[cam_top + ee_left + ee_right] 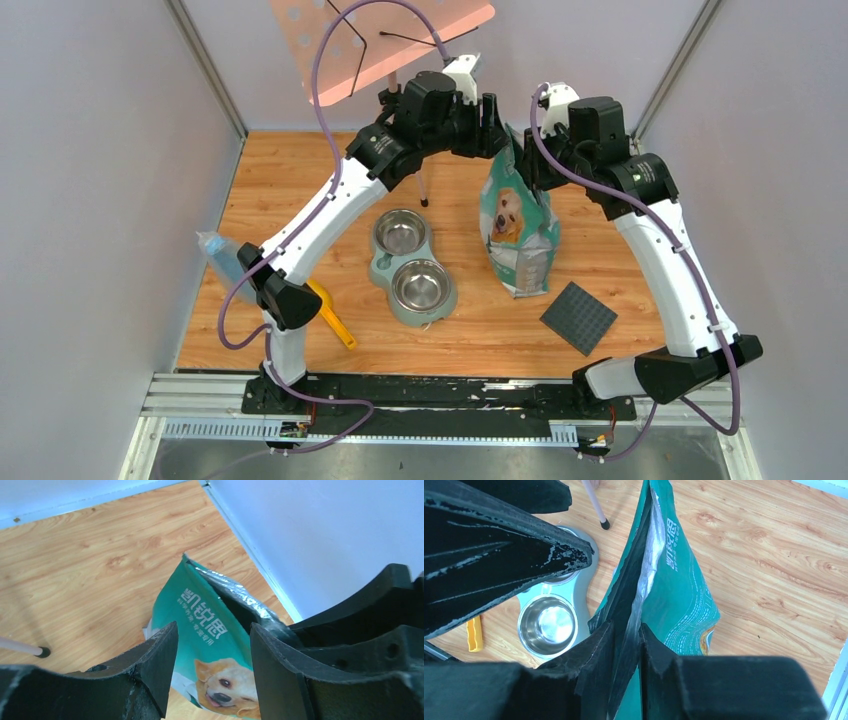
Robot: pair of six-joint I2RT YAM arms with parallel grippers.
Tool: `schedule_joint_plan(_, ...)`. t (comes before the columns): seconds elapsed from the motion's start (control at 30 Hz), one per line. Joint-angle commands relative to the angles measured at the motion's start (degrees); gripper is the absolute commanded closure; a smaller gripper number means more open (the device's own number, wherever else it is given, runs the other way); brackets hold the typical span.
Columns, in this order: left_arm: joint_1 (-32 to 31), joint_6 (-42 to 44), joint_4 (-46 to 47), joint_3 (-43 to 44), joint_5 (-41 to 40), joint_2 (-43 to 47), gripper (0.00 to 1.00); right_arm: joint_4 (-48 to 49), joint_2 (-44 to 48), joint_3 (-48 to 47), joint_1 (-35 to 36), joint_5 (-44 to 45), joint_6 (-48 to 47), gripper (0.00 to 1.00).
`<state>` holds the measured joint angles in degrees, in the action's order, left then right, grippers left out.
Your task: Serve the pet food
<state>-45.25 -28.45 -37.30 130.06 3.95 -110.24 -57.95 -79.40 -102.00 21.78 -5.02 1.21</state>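
Observation:
The teal-green bag (pixel 518 225) with a golden dog stands upright right of the bowls, its top torn open. My right gripper (pixel 533 165) is shut on one wall of the bag's open mouth; in the right wrist view the gripper (pixel 637 640) pinches the silver-lined edge of the bag (pixel 679 595). My left gripper (pixel 490 122) is open and empty, just above and left of the bag's top; in the left wrist view the bag (pixel 210 625) shows between and beyond the spread gripper (pixel 212 647). The pet food is hidden; no kibble shows. Both steel bowls (pixel 412 265) look empty.
The double bowl also shows in the right wrist view (pixel 546 622). A yellow scoop (pixel 331 315) lies front left, partly under the left arm. A dark square mat (pixel 578 317) lies front right. A bluish clear bag (pixel 218 255) sits at the left edge. A pink stand's leg (pixel 422 190) is behind.

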Motion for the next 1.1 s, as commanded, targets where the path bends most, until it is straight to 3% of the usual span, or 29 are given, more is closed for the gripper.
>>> schedule_joint_plan(0.0, -0.68, -0.28, 2.41, 0.46, -0.57, 1.91, 0.38, 2.58, -0.41, -0.34, 0.96, 0.19, 1.32, 0.76)
schedule_joint_plan(0.53, -2.75, 2.06, 0.80, 0.38, -3.56, -2.19, 0.45, 3.70, -0.57, 0.83, 2.60, 1.72, 1.54, 0.77)
schedule_joint_plan(0.77, -3.17, 1.28, -3.37, 1.51, -8.98, -4.13, 0.48, 4.91, -2.23, 0.03, 5.36, 11.40, -1.56, 0.76)
schedule_joint_plan(0.83, -3.08, 1.18, -4.49, 2.00, -10.79, -4.79, 0.54, 4.77, -2.76, -0.05, 5.82, 13.73, -1.55, 0.76)
schedule_joint_plan(0.93, -2.94, 1.64, -5.41, 2.54, -11.95, -4.51, 0.81, 3.80, -2.87, 0.23, 5.97, 16.57, -2.33, 0.79)
schedule_joint_plan(1.0, -2.31, 2.11, -5.69, 2.44, -11.68, -3.20, 0.96, 3.66, -2.58, 0.00, 5.95, 20.47, -3.99, 0.86)
schedule_joint_plan(1.07, -1.47, 2.64, -5.79, 2.18, -11.00, -1.34, 1.00, 3.38, -3.35, -1.81, 5.64, 25.55, -5.87, 0.99)
